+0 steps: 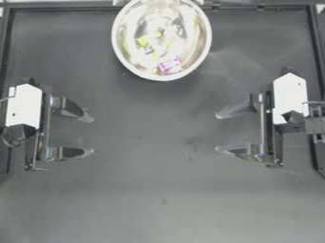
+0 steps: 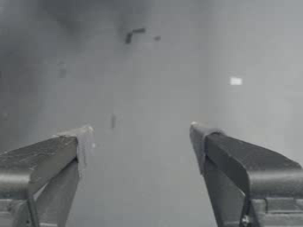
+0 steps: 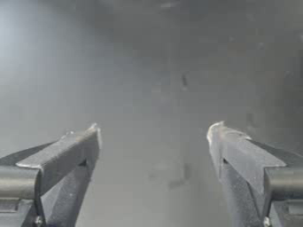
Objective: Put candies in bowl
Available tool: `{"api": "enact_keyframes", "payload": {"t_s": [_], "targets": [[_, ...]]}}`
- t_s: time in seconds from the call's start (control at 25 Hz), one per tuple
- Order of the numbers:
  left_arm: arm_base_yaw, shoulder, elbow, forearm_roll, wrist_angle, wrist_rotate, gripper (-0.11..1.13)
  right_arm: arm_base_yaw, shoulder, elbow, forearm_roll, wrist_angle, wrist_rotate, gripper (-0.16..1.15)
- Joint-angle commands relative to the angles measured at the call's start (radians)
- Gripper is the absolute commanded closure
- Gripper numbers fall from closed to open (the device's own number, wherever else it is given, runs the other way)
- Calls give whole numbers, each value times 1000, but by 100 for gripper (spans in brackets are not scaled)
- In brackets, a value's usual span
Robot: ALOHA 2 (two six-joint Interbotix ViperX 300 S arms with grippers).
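- Bowl (image 1: 124, 57) sat at the far edge of the table (image 1: 158, 190), about centre, well apart from both arms.
- Candies (image 1: 158, 47) lay inside it: pink-and-white one (image 1: 169, 65) toward the near rim, yellow-green bits (image 1: 142, 42) further in. White ones hard to pick out against the glossy inside; couldn't count all five.
- No candy showed on the table in the top view, nor in either wrist view.
- Left gripper (image 1: 89, 134) was at the left side, fingers spread wide, nothing between them.
- Right gripper (image 1: 219, 132) was at the right side, fingers likewise wide apart and empty.
- Judgement: task looked done or v. nearly; the step in hand was prob. just the retreat to rest.
- To do that well: keep both arms low-speed & away from the bowl so nothing nudges or tips it.
- Worth a check w/ the top view that no wrapper hid behind the bowl's rim or under an arm before calling it finished.
- If one turned up, approach w/ fingers open, straddle it the short way, close gently.
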Motion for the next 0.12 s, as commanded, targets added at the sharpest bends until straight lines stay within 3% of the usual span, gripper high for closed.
{"api": "enact_keyframes", "payload": {"t_s": [0.04, 0.12], "targets": [[0, -12, -6, 35, -9, 0, 4, 2, -43, 9, -8, -18, 0, -2], [0, -14, -6, 44, -11, 0, 4, 2, -61, 18, -11, -23, -2, -2]]}}
